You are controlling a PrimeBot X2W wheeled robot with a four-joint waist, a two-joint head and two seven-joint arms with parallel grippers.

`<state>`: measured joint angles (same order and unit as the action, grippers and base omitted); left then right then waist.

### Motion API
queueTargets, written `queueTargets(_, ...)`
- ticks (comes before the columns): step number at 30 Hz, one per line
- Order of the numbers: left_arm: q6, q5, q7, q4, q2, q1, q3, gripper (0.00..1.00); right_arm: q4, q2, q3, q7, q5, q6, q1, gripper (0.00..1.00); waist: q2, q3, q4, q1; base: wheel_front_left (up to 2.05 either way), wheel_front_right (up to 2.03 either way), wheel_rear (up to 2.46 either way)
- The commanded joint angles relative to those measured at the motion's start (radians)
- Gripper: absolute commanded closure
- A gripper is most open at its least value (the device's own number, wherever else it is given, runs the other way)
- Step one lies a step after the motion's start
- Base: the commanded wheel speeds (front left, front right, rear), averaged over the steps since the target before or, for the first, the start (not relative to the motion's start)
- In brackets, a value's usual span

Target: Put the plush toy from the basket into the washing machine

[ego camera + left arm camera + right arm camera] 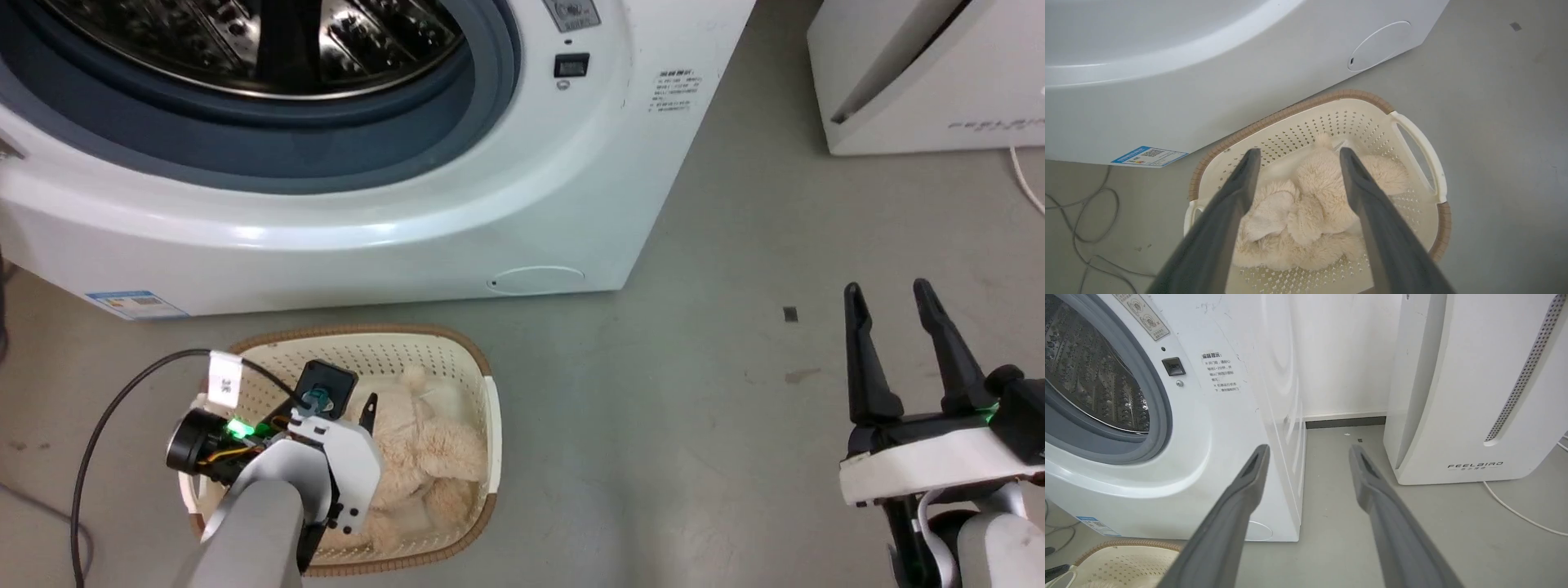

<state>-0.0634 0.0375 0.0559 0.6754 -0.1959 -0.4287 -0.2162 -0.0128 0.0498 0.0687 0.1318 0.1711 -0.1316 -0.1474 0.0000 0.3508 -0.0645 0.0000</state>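
**Inspector:** Where is the plush toy?

**Assistant:** The plush toy [1310,204] lies crumpled in the basket [1339,95] and covers most of its bottom. The basket stands on the floor [694,367], just in front of the washing machine [408,229] and below its porthole. The porthole is open, with the steel drum in sight.

**Inspector:** And relative to the left hand?

**Assistant:** The left hand [1299,152] is directly over the basket, fingers pointing down into it. In the left wrist view the two fingers stand apart and the toy's bulk shows between them. The tips lie over the toy's far end, near the perforated wall on the washing machine's side. In the head view one dark fingertip [369,402] shows just beside the fur. I cannot tell whether either finger touches the toy. The hand is clamped on nothing.

**Inspector:** Arm pose?

**Assistant:** The pale left forearm [253,523] rises from the lower left of the head view. It bends at the wrist over the basket's left half. A black cable [106,416] loops from the wrist out over the floor.

**Inspector:** The right hand?

**Assistant:** The right hand [888,287] hovers at the lower right of the head view, over the floor and well apart from the basket. Its fingers are apart and hold nothing. In the right wrist view they point toward the gap between the washing machine and the white FEELBIRD appliance [1453,396].
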Motion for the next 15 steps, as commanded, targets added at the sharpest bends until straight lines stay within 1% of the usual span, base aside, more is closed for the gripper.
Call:
queueTargets(1,-0.005,0.011,0.010,0.029,-0.012,-0.035,-0.015,0.00,-0.007,0.000,0.005,0.012,0.016,0.001,-0.023,0.00,0.0000,0.028,-0.007,0.0000,0.00,0.00,0.00)
queueTargets(6,-0.012,0.035,0.036,0.081,-0.042,-0.081,-0.062,0.00,-0.013,0.000,0.003,0.022,0.031,0.001,-0.048,0.00,0.0000,0.086,-0.019,0.0000,0.00,0.00,0.00)
queueTargets(15,-0.023,0.047,0.093,0.173,-0.089,-0.160,-0.129,0.00,-0.025,0.000,0.014,0.041,0.053,0.001,-0.088,0.00,0.0000,0.205,-0.035,0.0000,0.00,0.00,0.00)
